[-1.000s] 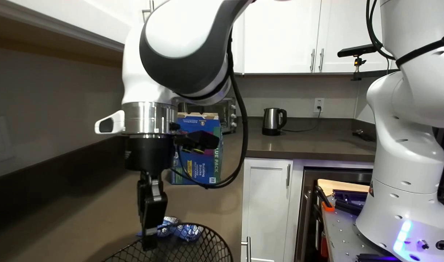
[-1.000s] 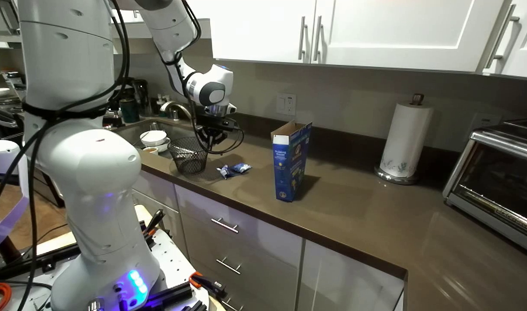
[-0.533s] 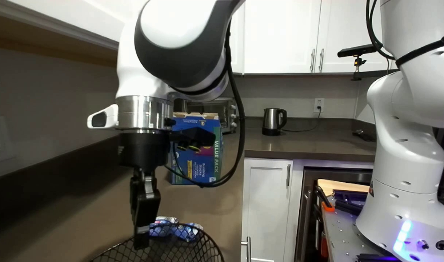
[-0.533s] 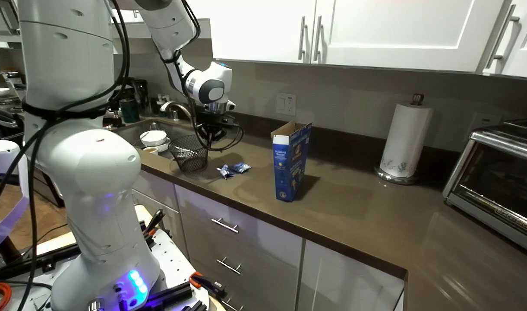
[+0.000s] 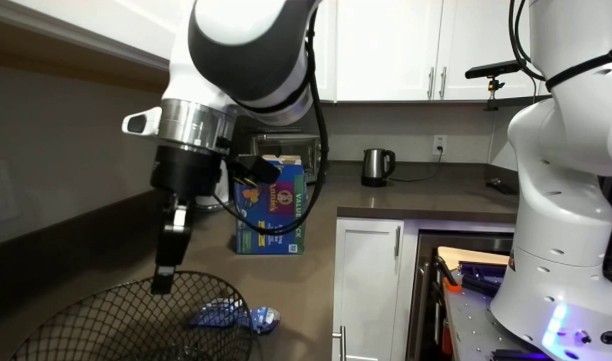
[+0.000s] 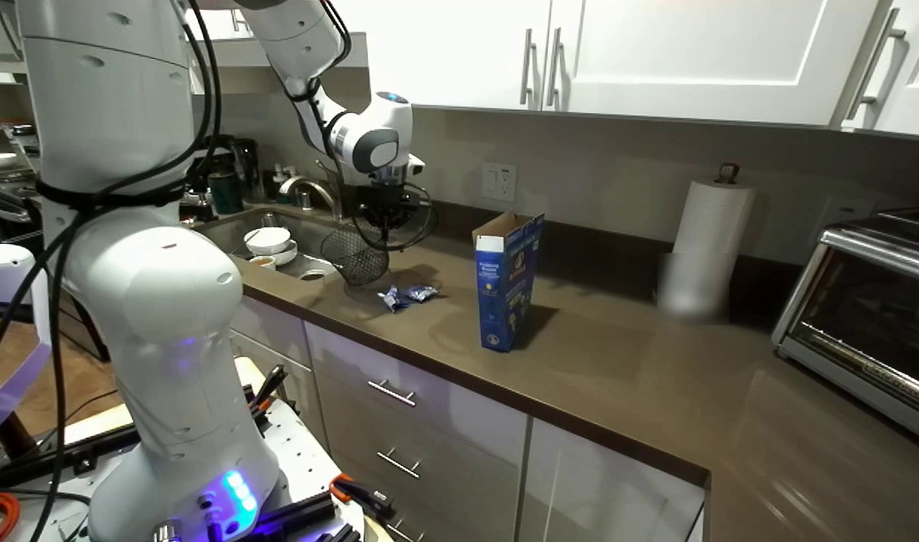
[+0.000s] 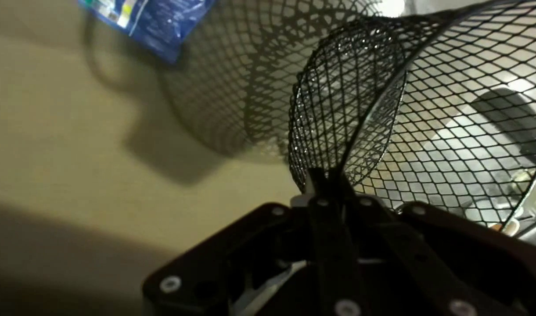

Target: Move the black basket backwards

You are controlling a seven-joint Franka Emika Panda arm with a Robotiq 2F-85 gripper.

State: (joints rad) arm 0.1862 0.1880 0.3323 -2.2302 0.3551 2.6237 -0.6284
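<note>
The black basket (image 5: 135,321) is a round, see-through wire mesh bowl. It hangs tilted, its mouth turned sideways, above the counter, with its shadow on the counter in the wrist view. It also shows tilted beside the sink in an exterior view (image 6: 356,257) and in the wrist view (image 7: 347,96). My gripper (image 7: 327,177) is shut on the basket's rim, the dark rim wire running into the fingertips. In both exterior views the gripper (image 5: 163,283) points down at the rim; its fingers (image 6: 385,232) are dark and partly hidden by the cable there.
Blue-and-white packets (image 6: 408,296) lie on the counter near the basket. A blue box (image 6: 504,290) stands further along, then a paper towel roll (image 6: 707,241) and a toaster oven (image 6: 865,324). White bowls (image 6: 267,241) stand in the sink behind the basket. The wall (image 5: 75,125) is close by.
My gripper has risen and tilted, with the basket's rim in it. The basket has come up off the counter, tipped over sideways and shifted toward the wall. The packets and box have not moved.
</note>
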